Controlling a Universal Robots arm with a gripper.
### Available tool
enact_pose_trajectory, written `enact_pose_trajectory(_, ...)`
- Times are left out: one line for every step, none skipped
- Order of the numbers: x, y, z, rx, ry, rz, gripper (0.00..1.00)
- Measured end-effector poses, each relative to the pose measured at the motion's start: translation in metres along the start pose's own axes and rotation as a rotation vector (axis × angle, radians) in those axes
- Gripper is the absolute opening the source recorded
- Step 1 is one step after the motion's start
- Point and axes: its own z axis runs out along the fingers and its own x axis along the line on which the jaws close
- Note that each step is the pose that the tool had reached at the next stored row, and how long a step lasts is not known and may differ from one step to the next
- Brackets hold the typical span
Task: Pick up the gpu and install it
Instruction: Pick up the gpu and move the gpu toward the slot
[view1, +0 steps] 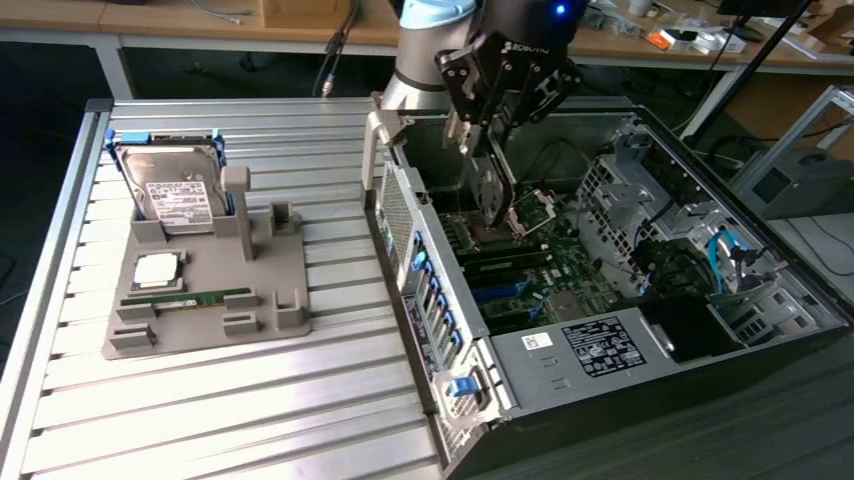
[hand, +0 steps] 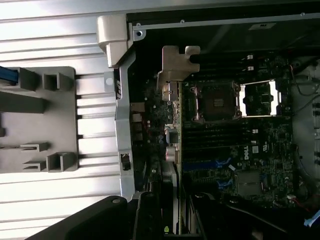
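Well, from where I stand the gripper (view1: 483, 135) has its fingers clamped on the gpu (view1: 495, 195). They take it at the upper edge, so the card hangs straight down under the fingertips, inside the open computer case (view1: 747, 330). Its lower edge is still well above the motherboard (view1: 534, 275), and it does not touch a slot there. In the wrist view the card appears edge-on, running away from the fingers, with its silvery bracket (hand: 176, 62) at the far end, close to the rear wall of the case.

I judge the card to be light and stiff, so it should not bend or sag in the grip. It is fragile, however: the board carries small parts, and probably contacts on the edge opposite the fingers, which should not be squeezed or scraped. The faces are thin and rather smooth, so it could tilt between the pads if one corner is pushed. The good place to hold seems to be the bare upper edge, as the fingers do now.

Well apart from the fingers, on the table (view1: 267, 400), a grey holder (view1: 200, 335) carries a hard drive (view1: 174, 195) and a RAM stick (view1: 187, 297).
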Motion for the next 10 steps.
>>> enact_pose_trajectory(-0.011,0.0009,0.0008,0.0023,0.0008,0.000,0.27)
enact_pose_trajectory(-0.024,0.0018,0.0020,0.0044,0.0015,0.000,0.27)
enact_pose_trajectory(-0.031,0.0024,0.0030,0.0058,0.0024,0.000,0.27)
enact_pose_trajectory(-0.041,0.0031,0.0042,0.0076,0.0034,0.000,0.27)
enact_pose_trajectory(-0.053,0.0040,0.0059,0.0094,0.0050,0.000,0.27)
enact_pose_trajectory(-0.063,0.0047,0.0077,0.0106,0.0055,-0.006,0.27)
enact_pose_trajectory(-0.073,0.0054,0.0100,0.0116,0.0067,-0.028,0.27)
enact_pose_trajectory(-0.076,0.0057,0.0104,0.0122,0.0069,-0.029,0.27)
enact_pose_trajectory(-0.079,0.0059,0.0109,0.0126,0.0068,-0.029,0.27)
enact_pose_trajectory(-0.083,0.0062,0.0114,0.0130,0.0068,-0.029,0.27)
